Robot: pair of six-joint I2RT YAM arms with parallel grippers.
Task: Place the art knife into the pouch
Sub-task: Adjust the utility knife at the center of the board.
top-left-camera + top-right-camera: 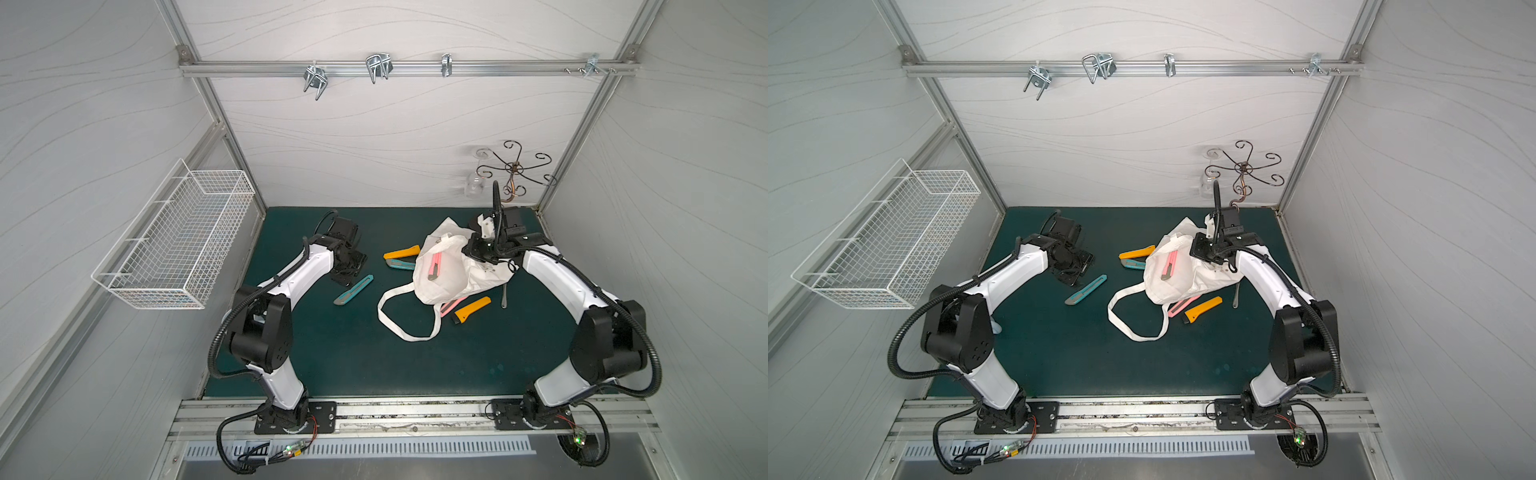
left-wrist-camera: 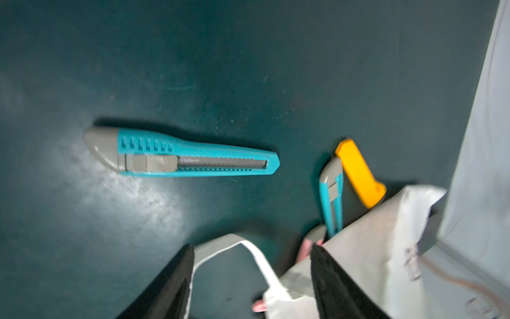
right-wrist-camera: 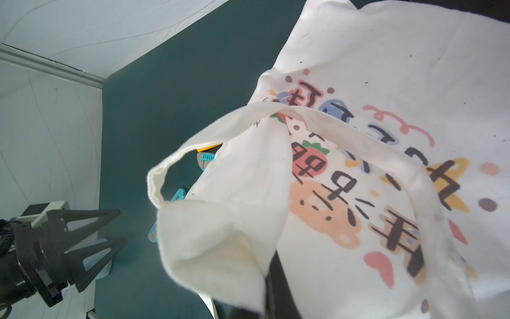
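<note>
**Top views:** In both top views, the right gripper [image 1: 471, 249] [image 1: 1200, 249] has its jaws clamped on the rim of the white cloth pouch [image 1: 446, 286] [image 1: 1175, 286]. It holds the mouth open over the green table [image 1: 332, 353] — a pink art knife [image 1: 433, 268] lies inside that mouth. The left gripper [image 1: 347, 274] hangs well apart from the pouch, with a teal art knife [image 1: 353, 290] just beside it.

**Left wrist:** The jaws stand apart, framing a pouch strap [image 2: 262, 265] on the table beyond. The teal art knife [image 2: 182, 156] lies flat, and an orange art knife [image 2: 358, 171] lies just beside the pouch.

**Right wrist:** The pouch's printed face [image 3: 358, 165] fills the right of the frame — its cloth pinched at the jaws. The left gripper [image 3: 121, 226] shows its jaws spread.
</note>
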